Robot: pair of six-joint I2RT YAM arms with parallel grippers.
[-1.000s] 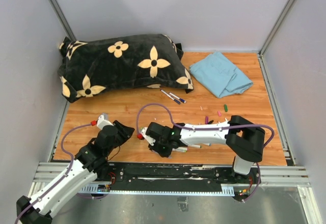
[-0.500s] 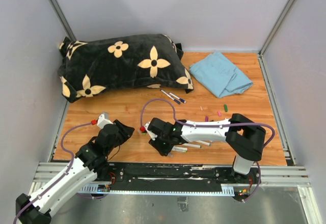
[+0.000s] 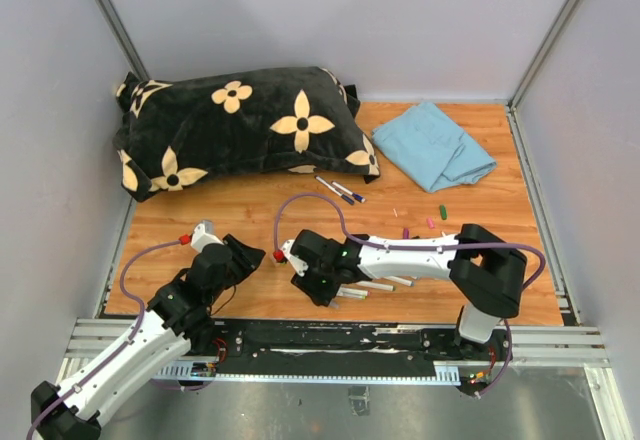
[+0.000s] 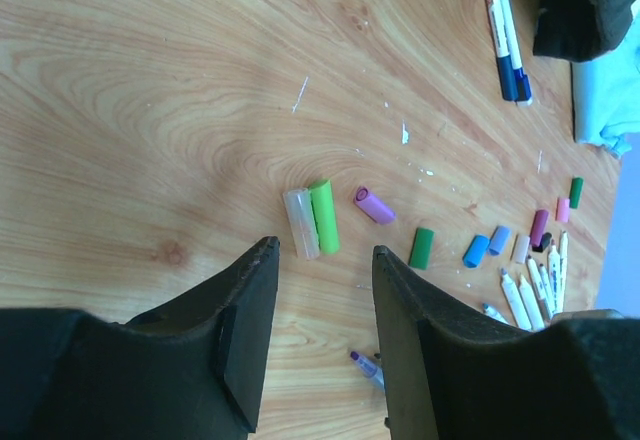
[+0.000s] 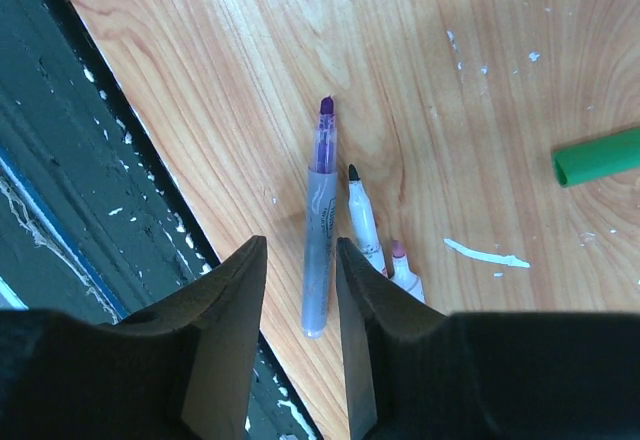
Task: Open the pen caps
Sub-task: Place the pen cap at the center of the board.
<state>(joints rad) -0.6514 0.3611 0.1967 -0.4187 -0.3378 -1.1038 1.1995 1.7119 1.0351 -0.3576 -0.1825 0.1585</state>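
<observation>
The wooden table carries a black flowered pillow at the far left and a folded blue cloth at the far right. Both arms work low along the near edge. Over the last second the right gripper has gone from clenched to parted. The purple marker now lies flat on the wood below the gap between its fingers, at the near edge by the dark rail, its tip bare. It looks released rather than held, so I judge that one more pen is uncapped and laid down beside the other bare-tipped markers. The left gripper has barely moved; its jaws stand apart with nothing between them. The pen caps lie loose on the table. A pale cap and a light green cap lie side by side just past the left fingertips, apart from them. A purple cap, a dark green cap and two blue caps trail off to the right. Two capped pens lie near the pillow, well apart from both grippers; these look like what is left to do.
</observation>
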